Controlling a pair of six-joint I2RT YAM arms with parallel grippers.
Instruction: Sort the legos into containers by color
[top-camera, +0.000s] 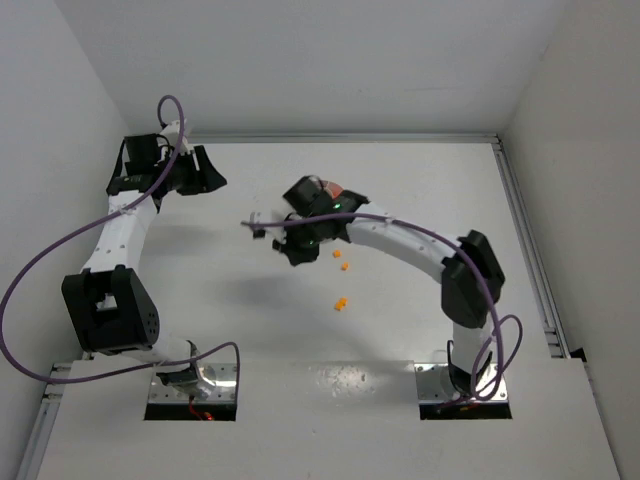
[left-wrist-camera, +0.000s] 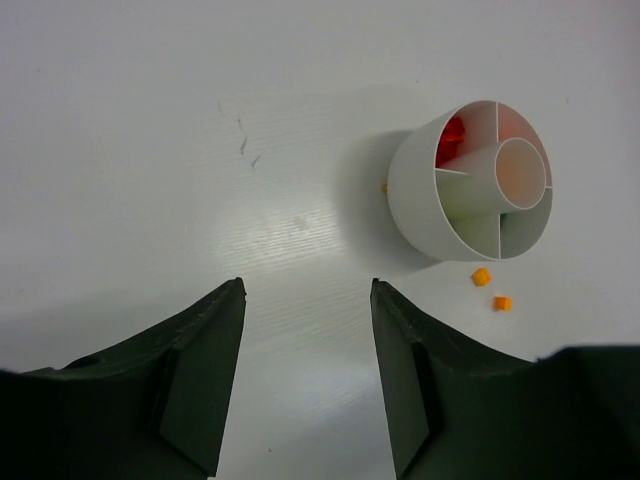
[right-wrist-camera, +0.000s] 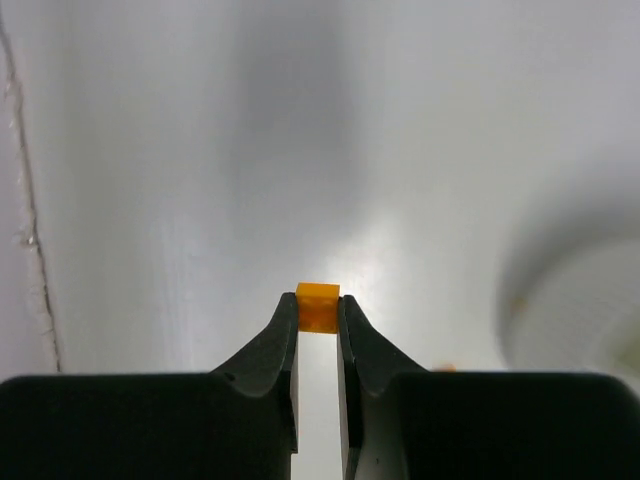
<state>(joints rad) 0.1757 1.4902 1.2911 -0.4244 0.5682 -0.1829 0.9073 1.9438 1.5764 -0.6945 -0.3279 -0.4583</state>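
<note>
Grasp step in hand: one orange lego (right-wrist-camera: 319, 297) is pinched between the right gripper (right-wrist-camera: 318, 318) tips, near the dish (left-wrist-camera: 415, 195). The left gripper (left-wrist-camera: 305, 300) is held apart, empty. Next, a carry over the dish's orange section is needed, then release. Loose orange bricks (left-wrist-camera: 481, 277) are seen beside the dish.

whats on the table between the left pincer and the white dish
In the left wrist view, bare table between the left pincer and the dish, save a tiny orange speck by its wall. Two orange bricks lie off to the side.
</note>
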